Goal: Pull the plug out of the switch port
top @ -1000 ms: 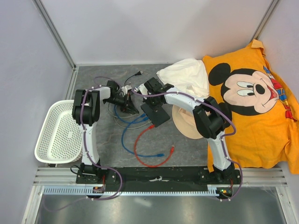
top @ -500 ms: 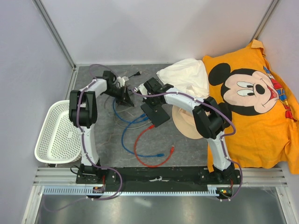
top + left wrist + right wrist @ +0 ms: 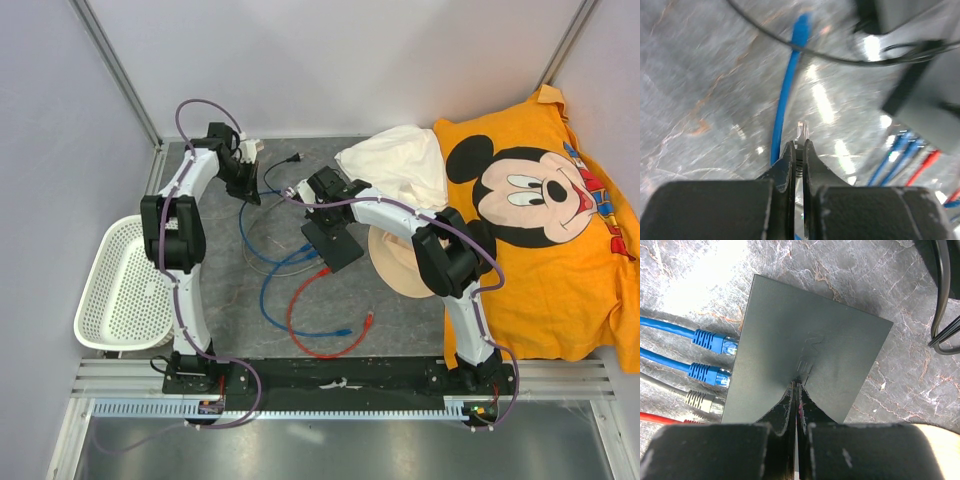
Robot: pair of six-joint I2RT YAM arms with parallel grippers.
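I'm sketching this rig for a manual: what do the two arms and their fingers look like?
The left arm and right arm match: white links between bulky black joints, on black bases. A thin purple cable runs loosely along each. The left fingers and right fingers are matte black and taper to narrow tips. No markings show.

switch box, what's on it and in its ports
The shut right hand rests on the switch box. Two blue plugs, a grey plug and a red cable enter its edge; port insides are hidden.
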